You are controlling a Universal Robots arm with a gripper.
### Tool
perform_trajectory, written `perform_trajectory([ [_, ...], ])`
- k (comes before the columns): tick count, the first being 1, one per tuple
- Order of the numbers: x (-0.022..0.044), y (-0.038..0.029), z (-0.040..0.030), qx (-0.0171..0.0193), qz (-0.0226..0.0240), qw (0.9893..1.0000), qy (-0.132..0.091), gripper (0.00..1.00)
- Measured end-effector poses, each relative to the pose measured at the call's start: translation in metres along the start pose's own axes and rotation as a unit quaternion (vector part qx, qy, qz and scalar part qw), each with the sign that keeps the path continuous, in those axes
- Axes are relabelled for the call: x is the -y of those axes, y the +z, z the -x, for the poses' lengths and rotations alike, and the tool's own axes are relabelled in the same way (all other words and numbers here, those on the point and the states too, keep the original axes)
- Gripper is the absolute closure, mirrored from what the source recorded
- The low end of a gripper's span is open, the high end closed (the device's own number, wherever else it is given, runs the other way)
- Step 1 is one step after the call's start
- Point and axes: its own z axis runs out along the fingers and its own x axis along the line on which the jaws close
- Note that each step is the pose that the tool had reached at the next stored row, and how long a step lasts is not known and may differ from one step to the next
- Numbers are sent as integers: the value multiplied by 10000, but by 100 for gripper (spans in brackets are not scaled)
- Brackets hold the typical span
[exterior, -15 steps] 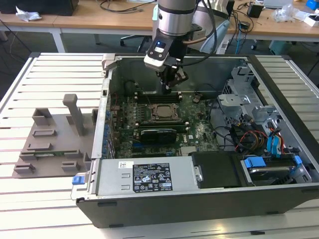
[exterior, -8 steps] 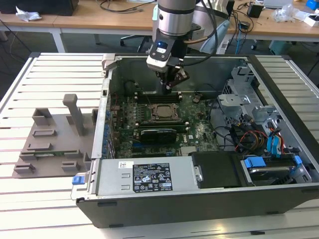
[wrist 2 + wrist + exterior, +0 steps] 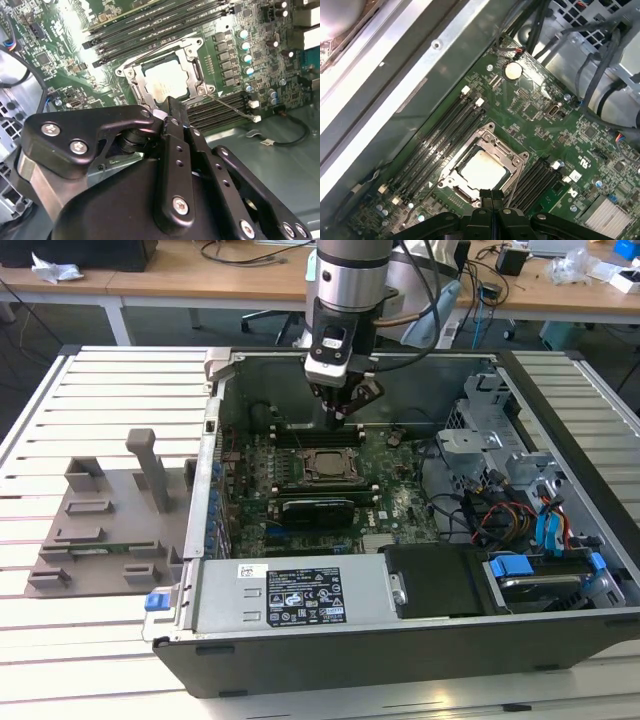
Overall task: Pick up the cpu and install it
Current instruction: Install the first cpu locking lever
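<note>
The gripper (image 3: 342, 408) hangs inside the open computer case (image 3: 560, 635), fingers pressed together and holding nothing. The cpu (image 3: 483, 168) lies flat in the socket frame (image 3: 516, 159) on the motherboard (image 3: 400, 502), just below and slightly nearer than the fingertips. It is square, so no long axis; memory slots (image 3: 440, 137) flank the socket, leaving little room.

An open computer case (image 3: 400, 640) lies on a slatted table (image 3: 60, 640), filling the centre and right of the exterior view. Inside it the motherboard (image 3: 400, 510) lies flat; the cpu (image 3: 326, 464) sits in the socket frame (image 3: 326, 478) at frame centre. The gripper (image 3: 340, 410) hangs just above, toward the upper centre. A fixture plate (image 3: 100, 530) lies left of the case
</note>
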Motion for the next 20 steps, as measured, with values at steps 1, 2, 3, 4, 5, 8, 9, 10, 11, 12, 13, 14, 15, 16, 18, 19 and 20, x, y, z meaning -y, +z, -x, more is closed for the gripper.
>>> perform_trajectory([
  [1,0,0,0,2,2,10000,-58,89],
  [2,0,0,0,3,3,10000,-81,89],
  [3,0,0,0,5,5,9999,-124,89],
  [4,0,0,0,8,7,9998,-198,89],
  [5,0,0,0,10,9,9997,-256,89],
  [8,0,0,0,19,17,9989,-470,89],
  [9,0,0,0,22,20,9985,-541,89],
  [10,0,0,0,23,21,9983,-581,89],
  [11,0,0,0,25,23,9981,-622,89],
  [12,0,0,0,27,25,9977,-682,89],
  [13,0,0,0,29,27,9973,-736,89],
  [14,0,0,0,31,28,9970,-772,89],
  [15,0,0,0,32,29,9967,-807,89],
  [16,0,0,0,34,30,9965,-838,89],
  [18,0,0,0,38,34,9955,-945,89],
  [19,0,0,0,39,35,9952,-979,89],
  [20,0,0,0,41,37,9948,-1013,89],
])
